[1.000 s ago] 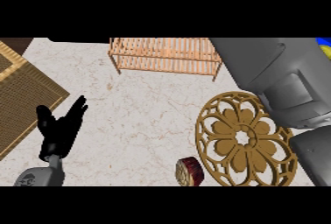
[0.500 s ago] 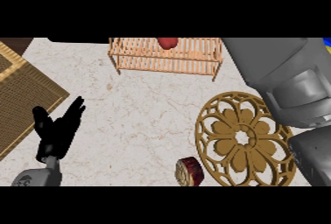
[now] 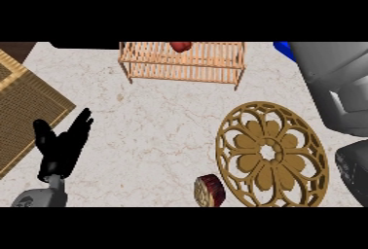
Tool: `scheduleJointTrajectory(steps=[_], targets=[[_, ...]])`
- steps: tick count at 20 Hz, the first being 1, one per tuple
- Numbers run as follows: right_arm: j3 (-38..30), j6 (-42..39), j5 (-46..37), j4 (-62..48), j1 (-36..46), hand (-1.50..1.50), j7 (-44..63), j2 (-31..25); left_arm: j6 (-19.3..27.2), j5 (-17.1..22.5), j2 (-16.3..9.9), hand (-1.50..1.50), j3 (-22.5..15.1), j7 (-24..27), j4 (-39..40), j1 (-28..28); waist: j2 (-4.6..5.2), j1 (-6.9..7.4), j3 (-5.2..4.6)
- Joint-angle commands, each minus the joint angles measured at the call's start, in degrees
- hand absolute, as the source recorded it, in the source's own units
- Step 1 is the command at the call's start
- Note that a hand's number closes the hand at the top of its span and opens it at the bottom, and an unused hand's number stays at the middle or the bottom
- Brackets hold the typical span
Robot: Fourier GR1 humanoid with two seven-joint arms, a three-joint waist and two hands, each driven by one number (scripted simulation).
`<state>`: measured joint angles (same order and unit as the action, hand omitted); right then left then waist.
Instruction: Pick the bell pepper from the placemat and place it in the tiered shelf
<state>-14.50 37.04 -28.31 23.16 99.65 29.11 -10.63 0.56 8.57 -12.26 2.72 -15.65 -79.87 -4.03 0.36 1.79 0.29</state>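
Left robot hand (image 3: 63, 146) — fingers straight, upright — beside the woven mat (image 3: 25, 104)

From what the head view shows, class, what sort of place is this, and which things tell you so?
Probably a kitchen counter: a marbled worktop, a wooden tiered shelf holding a red bell pepper, and a round ornate trivet.

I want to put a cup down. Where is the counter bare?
Bare counter lies between the shelf, the left hand and the round trivet. The right side is crowded by the grey arm; a woven mat covers the left.
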Motion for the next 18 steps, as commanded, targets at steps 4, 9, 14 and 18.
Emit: scheduleJointTrajectory(steps=[4,9,14,18], targets=[[-0.83,5.74,-1.6,1.16,-2.94,-1.5,2.07,-6.34,0.79,-0.35,1.23,0.0,-0.23,-1.9,2.63,-0.27,-0.17,-1.51,-0.32],[-2.89,3.44,-0.3,5.01,-2.4,-1.5,6.8,-13.92,-0.97,1.61,-0.71,0.0,2.42,-1.31,1.86,2.62,-0.59,-2.04,-0.31],[-2.61,-4.67,3.69,16.15,-11.68,-1.5,8.1,-14.49,0.96,-1.25,1.74,0.0,0.95,2.39,3.73,4.25,-1.06,-3.65,-0.28],[-4.04,-9.86,7.3,24.51,-17.85,-1.5,6.16,-18.79,0.32,0.31,0.53,0.0,2.23,-1.3,3.31,1.67,-0.86,-3.39,-0.25]])
